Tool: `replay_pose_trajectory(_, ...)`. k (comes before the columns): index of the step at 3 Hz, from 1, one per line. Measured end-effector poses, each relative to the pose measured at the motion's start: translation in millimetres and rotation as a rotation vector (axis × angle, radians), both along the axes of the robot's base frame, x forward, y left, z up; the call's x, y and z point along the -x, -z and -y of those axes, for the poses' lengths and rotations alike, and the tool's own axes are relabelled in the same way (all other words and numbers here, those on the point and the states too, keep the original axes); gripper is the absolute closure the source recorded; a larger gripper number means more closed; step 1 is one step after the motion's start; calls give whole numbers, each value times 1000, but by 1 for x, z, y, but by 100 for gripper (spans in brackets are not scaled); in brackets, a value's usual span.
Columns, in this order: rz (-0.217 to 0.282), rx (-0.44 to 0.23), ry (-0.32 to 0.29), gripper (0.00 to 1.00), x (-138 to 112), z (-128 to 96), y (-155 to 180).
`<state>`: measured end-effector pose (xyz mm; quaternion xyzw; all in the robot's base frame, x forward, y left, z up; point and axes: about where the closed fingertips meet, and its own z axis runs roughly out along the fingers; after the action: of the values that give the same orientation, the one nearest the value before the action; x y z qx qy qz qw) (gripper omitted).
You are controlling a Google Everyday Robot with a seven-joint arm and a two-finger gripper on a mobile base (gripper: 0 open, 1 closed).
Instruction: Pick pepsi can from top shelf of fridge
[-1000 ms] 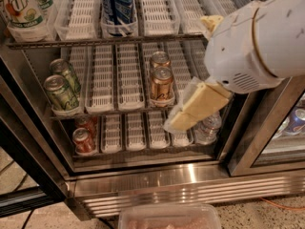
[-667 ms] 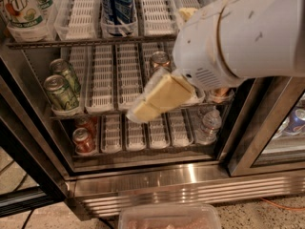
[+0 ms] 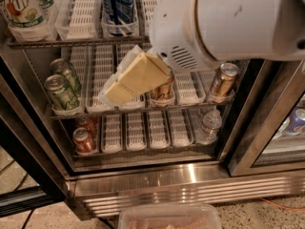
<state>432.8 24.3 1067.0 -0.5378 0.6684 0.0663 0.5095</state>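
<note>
Pepsi can (image 3: 117, 6), dark blue with white markings, on top shelf (image 3: 76, 41); gripper (image 3: 112, 94) below, fingers (image 3: 139, 73) apart.

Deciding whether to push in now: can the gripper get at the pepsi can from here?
Probably, after rising. Nothing stands in front of the pepsi can on the top shelf. But the gripper sits lower, before the middle rack, angled down-left, so it must lift and re-aim first.

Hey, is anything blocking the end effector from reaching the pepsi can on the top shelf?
No object stands between them. The end effector hangs in front of the middle rack, below the pepsi can; only the top shelf's front edge lies between.
</note>
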Motion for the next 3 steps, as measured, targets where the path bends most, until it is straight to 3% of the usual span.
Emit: replay_pose_trajectory(3,2,-3,2,0,0,0,0)
